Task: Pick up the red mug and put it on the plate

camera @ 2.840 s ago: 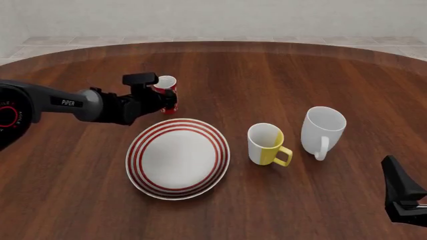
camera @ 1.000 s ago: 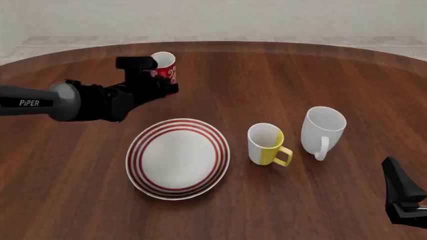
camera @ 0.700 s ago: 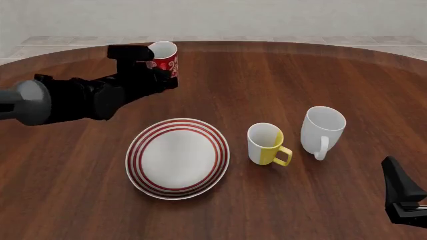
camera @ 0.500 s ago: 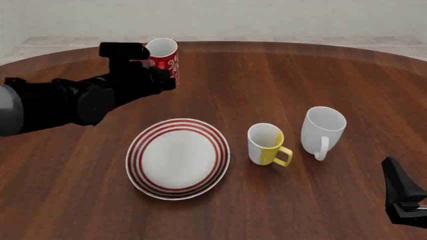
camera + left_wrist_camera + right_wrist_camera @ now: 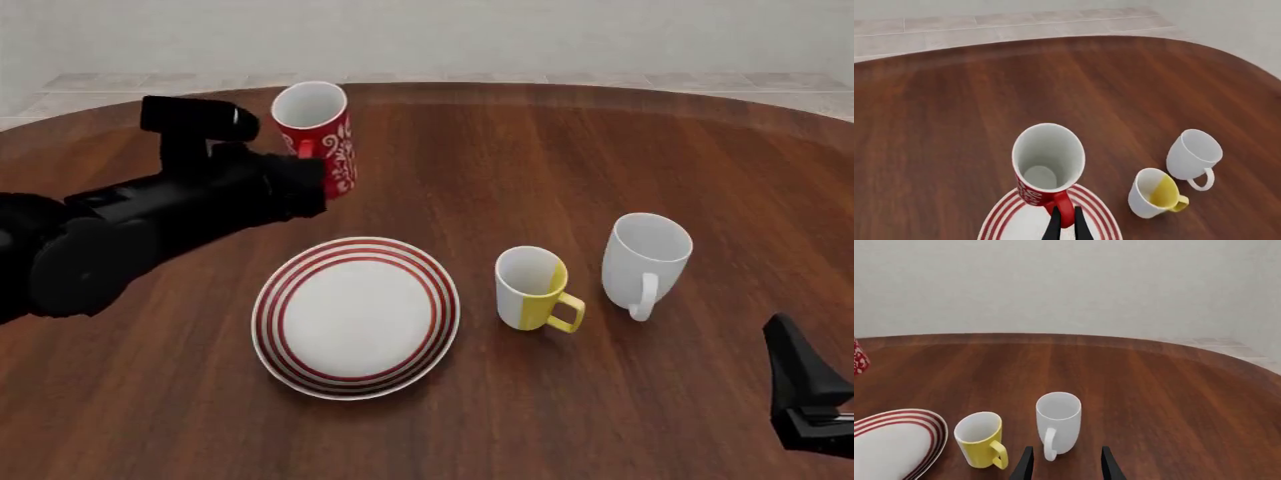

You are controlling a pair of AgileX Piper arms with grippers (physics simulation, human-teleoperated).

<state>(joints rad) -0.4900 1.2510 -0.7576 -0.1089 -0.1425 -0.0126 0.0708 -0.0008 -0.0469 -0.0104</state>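
The red mug [image 5: 320, 128], tall with white swirls and a white inside, hangs in the air beyond the plate's far edge. My left gripper [image 5: 307, 172] is shut on its handle side. In the left wrist view the red mug [image 5: 1047, 167] stays upright over the far rim of the plate [image 5: 1102, 220], with the left gripper [image 5: 1066, 227] pinched on its red handle. The plate [image 5: 354, 320], white with red rings, lies flat on the table. My right gripper [image 5: 1066, 465] is open and holds nothing; it rests low at the near right [image 5: 801, 390].
A white-and-yellow mug [image 5: 534, 290] and a plain white mug [image 5: 645, 262] stand to the right of the plate. The right wrist view faces both, the white mug [image 5: 1058, 422] and the yellow one [image 5: 981, 439]. The round wooden table's far edge [image 5: 534, 88] curves behind.
The left gripper has lifted the red mug off the table. The arm has drawn back towards the near left, and the mug sits higher in the front view. The right arm has not moved.
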